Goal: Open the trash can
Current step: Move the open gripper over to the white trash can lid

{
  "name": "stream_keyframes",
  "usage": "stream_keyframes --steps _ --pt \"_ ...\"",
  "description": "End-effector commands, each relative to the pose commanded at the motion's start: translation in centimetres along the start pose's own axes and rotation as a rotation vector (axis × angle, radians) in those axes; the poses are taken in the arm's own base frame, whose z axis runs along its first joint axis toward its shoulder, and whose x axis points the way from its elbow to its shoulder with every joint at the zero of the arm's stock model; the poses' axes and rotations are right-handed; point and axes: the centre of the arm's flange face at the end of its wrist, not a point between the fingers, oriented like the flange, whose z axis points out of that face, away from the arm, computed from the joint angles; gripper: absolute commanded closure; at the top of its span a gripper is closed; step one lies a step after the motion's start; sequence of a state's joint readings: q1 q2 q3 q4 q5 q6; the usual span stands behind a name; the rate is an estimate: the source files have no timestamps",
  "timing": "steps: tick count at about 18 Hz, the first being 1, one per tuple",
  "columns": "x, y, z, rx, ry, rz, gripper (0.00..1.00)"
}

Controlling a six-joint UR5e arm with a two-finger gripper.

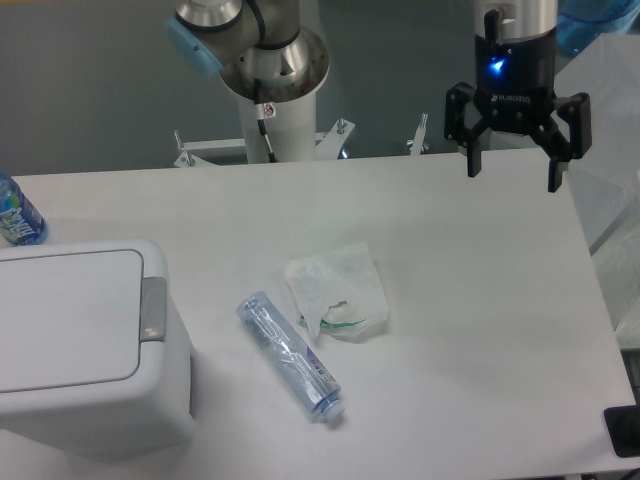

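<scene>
At the worktop's near left corner sits the trash can (85, 345), lid down, its grey push tab (153, 307) on the side facing the table's middle. The gripper (513, 165) hangs over the far right edge, jaws spread and empty, well apart diagonally from the tab. The bin's left side is cut off.
</scene>
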State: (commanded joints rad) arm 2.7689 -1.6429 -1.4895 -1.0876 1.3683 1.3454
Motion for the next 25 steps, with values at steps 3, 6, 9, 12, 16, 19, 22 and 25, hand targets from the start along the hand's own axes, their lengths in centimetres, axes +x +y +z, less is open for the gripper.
stream_keyframes --steps 3,6,9,12,16,19,22,25 --pt "0.2 -0.2 -0.2 0.002 -0.002 -0.024 0.0" --pt "1.0 -1.7 -0.5 0.018 0.001 -0.042 0.0" --pt "2.0 -4.0 -0.6 0.038 0.011 -0.124 0.0" --pt "3.2 -6.5 -0.7 0.061 0.021 -0.21 0.0" --pt "5.0 -11.2 0.1 0.155 0.005 -0.335 0.0" --pt "6.1 -13.6 1.0 0.194 0.005 -0.436 0.0" --pt "8.2 -16.3 1.6 0.214 0.041 -0.477 0.0" --pt "9.6 -17.9 1.9 0.231 0.06 -0.511 0.0"
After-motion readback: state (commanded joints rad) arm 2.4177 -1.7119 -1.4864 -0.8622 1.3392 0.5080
